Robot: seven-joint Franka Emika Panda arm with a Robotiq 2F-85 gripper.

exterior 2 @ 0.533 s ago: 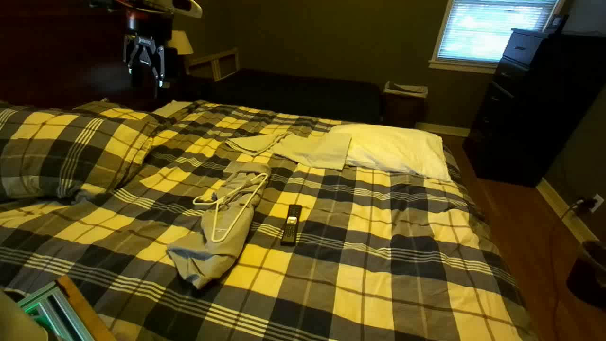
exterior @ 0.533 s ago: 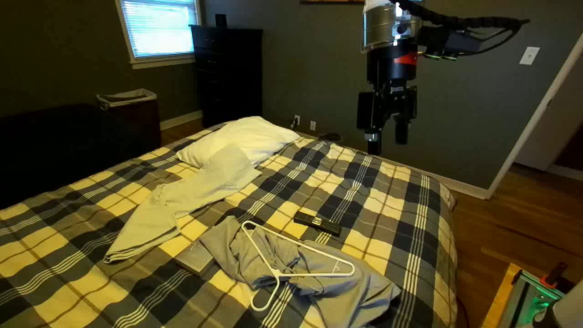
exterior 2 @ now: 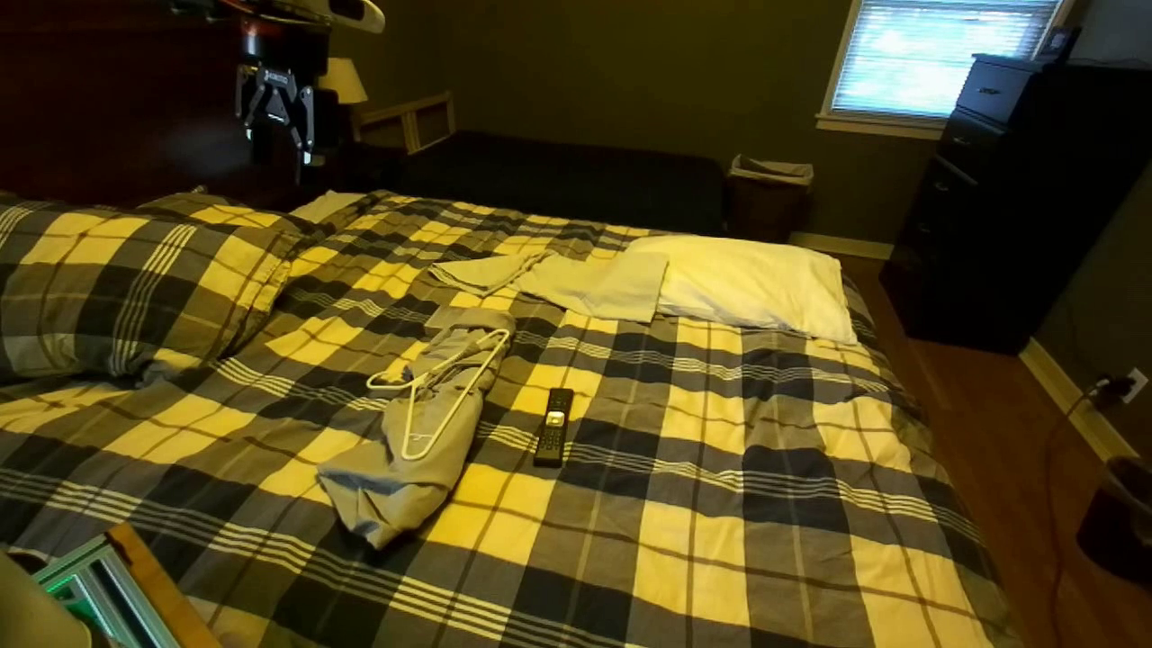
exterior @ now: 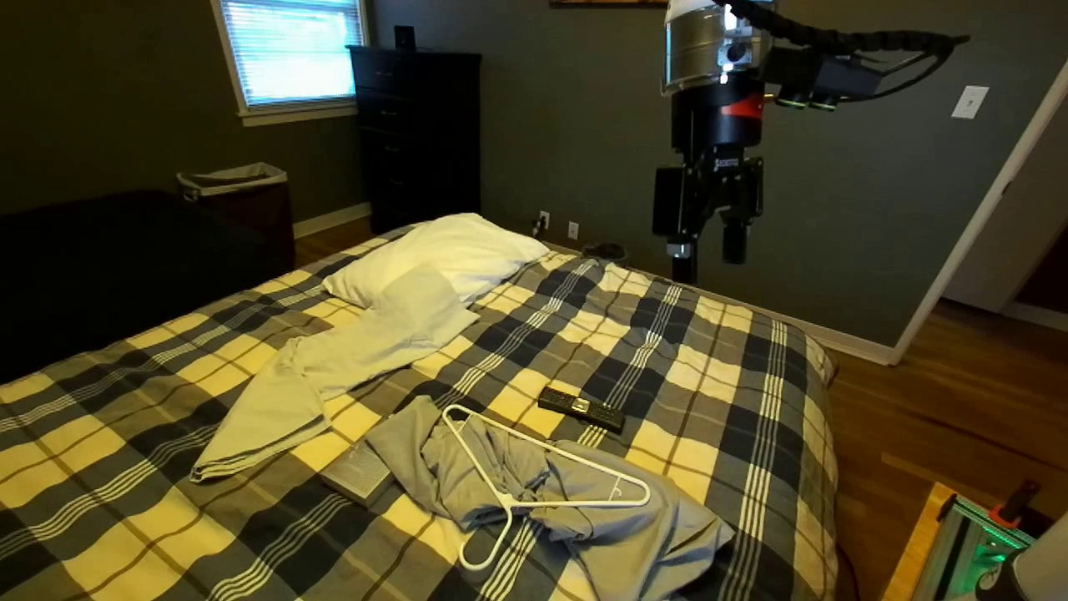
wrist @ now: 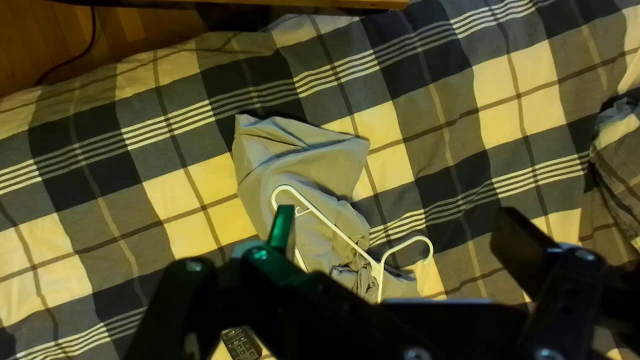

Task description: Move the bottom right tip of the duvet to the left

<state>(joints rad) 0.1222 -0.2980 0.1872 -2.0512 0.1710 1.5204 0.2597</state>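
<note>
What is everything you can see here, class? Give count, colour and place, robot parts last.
duvet: 1, yellow, black and grey plaid, across the foreground
plaid pillow: at least 1, matching check, on duvet
plain pillow: 1, white, on duvet
cloth: 1, pale beige, overlapping plain pillow
garment: 1, grey, on duvet
hanger: 1, white, on garment
remote: 1, black, on duvet
flat object: 1, grey, at garment's edge
window: 1, white-framed, background
chest of drawers: 1, dark, near window
hamper: 1, dark, pale-lined, near window
lamp: 1, yellowish, background
bin: 1, dark, on floor
light switch: 1, white, on wall
gripper: 1, black, open, above duvet
arm: 1, silver, above gripper
</note>
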